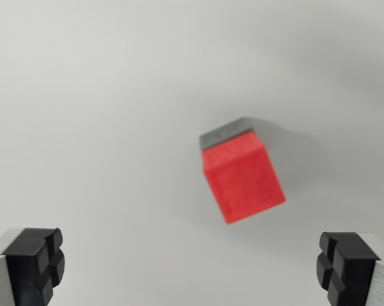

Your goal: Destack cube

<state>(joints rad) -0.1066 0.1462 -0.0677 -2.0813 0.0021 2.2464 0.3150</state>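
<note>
A red cube (243, 178) sits on top of a grey cube (222, 132), of which only a strip shows behind the red one's far edge. The stack stands on a pale grey surface, right of the wrist view's centre, and looks slightly blurred. My gripper (192, 268) hovers above and nearer than the stack, open wide with nothing between its fingers. One black fingertip (36, 261) shows at the wrist view's lower left, the other fingertip (345, 264) at the lower right.
The stack casts a soft shadow (300, 153) to the wrist view's right. Plain grey surface (90, 95) lies all around it.
</note>
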